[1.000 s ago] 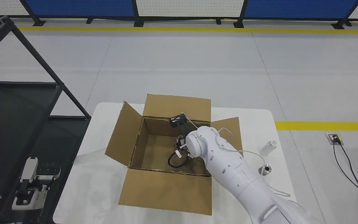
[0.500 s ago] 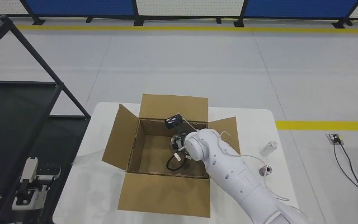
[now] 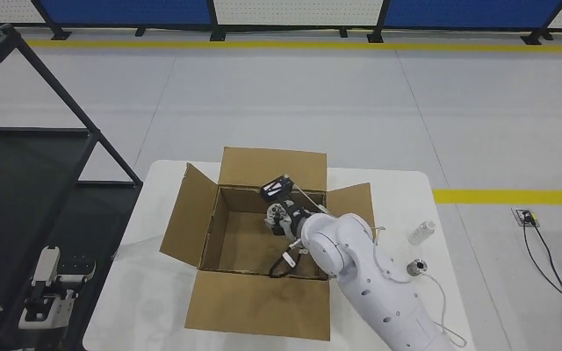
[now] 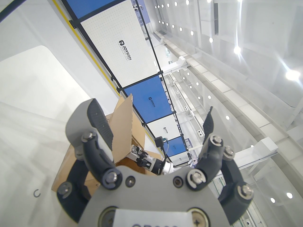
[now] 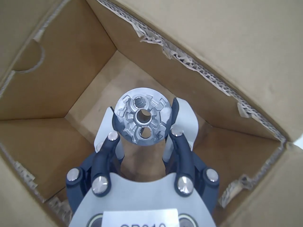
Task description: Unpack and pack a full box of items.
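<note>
Right now my right gripper (image 5: pixel 144 115) grips a metal disc (image 5: pixel 142 134) by its rim, flat face toward the wrist, inside the cardboard box (image 5: pixel 165 72). The box floor lies straight beyond the disc. My left gripper (image 4: pixel 151 114) hangs wide open and empty, well apart from the box.

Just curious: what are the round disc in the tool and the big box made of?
The disc looks like cast metal, probably aluminium: dull grey, with moulded ribs and bored holes. The box is plain brown corrugated cardboard; fluted layers show along its torn edges.

Black metal rack (image 3: pixel 44 162) at left, blue fence panels (image 3: pixel 123 10) behind, yellow floor line (image 3: pixel 496 196).
</note>
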